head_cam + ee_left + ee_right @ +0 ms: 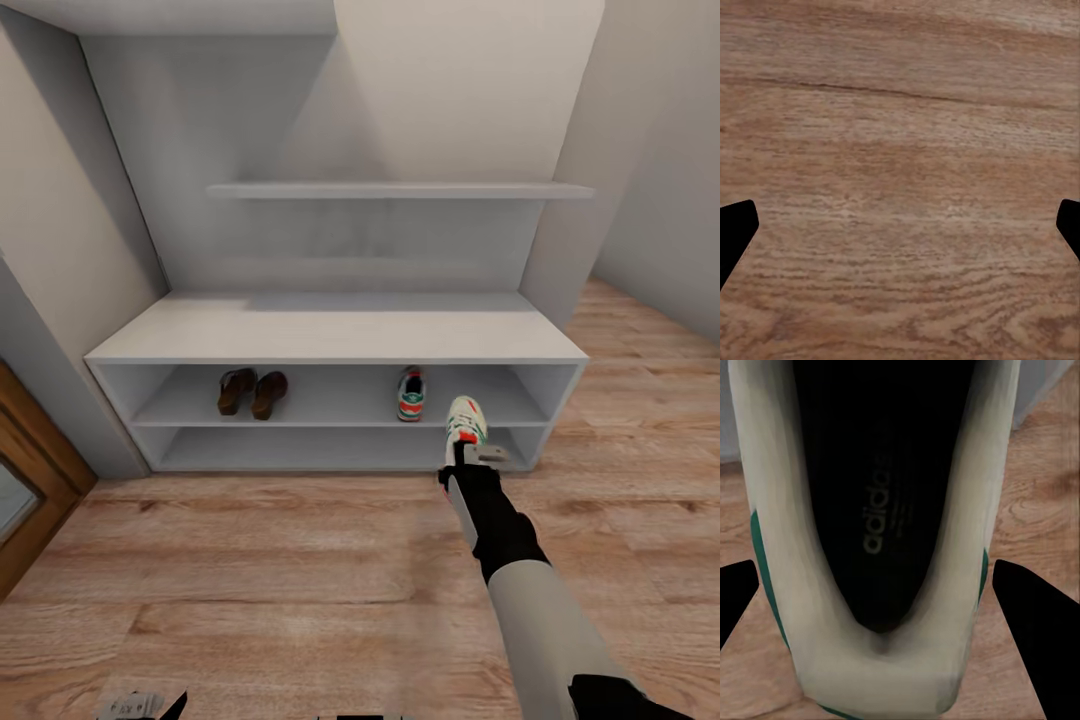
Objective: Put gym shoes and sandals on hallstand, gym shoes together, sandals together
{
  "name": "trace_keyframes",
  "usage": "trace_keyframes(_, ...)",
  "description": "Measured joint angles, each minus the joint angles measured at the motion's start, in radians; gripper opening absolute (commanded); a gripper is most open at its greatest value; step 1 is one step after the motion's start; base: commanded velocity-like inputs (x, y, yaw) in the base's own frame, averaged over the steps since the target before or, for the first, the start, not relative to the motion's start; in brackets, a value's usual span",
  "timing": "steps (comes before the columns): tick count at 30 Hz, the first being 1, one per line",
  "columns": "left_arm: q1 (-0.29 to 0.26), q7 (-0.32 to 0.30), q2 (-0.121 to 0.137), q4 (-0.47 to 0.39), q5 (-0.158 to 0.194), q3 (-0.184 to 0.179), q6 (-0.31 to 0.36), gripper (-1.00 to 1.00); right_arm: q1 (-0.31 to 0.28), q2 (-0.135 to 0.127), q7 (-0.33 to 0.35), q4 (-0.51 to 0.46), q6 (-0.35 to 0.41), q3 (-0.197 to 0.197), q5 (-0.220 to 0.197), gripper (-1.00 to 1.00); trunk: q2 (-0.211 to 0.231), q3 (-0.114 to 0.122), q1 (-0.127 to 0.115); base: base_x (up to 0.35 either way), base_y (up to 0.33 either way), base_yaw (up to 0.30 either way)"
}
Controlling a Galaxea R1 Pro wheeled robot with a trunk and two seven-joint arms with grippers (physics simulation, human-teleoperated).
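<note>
Head view shows the hallstand (335,340) set against the wall, a pale grey unit with two open tiers and a floating wall shelf (400,190) above. On its upper tier the two sandals (252,392) lie side by side toward the left, and one gym shoe (410,394) sits toward the right, well apart from them. The right arm reaches forward with the right pincer (470,452) clamped on the second gym shoe (466,418), held in the air just in front of the hallstand's right part, near the edge of the upper tier and close beside the shelved shoe. In the right wrist view this shoe (877,532) shows its dark lining between the two dark fingers (1035,622), which sit against its white sides. The left pincer (900,225) hangs over the bare corridor floor (900,112), fingers (735,225) spread wide apart and holding nothing
</note>
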Motion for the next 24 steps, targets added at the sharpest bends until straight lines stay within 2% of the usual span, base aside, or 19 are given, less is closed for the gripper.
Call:
trace_keyframes(5,-0.001,0.0,0.0,0.0,-0.001,-0.001,0.001,1.0,0.0,0.0,-0.004,0.007,-0.001,0.0,-0.004,-1.0,0.0,-0.004,0.0,0.27,-0.093,0.109)
trace_keyframes(19,-0.001,0.0,0.0,0.001,-0.002,-0.003,-0.001,1.0,0.0,0.0,-0.003,0.006,-0.001,0.0,-0.004,-1.0,0.0,-0.009,0.0,0.116,-0.066,0.009)
trace_keyframes(24,-0.001,0.001,0.001,0.002,-0.002,-0.046,0.0,1.0,0.0,0.0,-0.003,0.005,-0.003,-0.001,-0.005,-1.0,0.0,-0.009,0.0,0.122,-0.081,0.0)
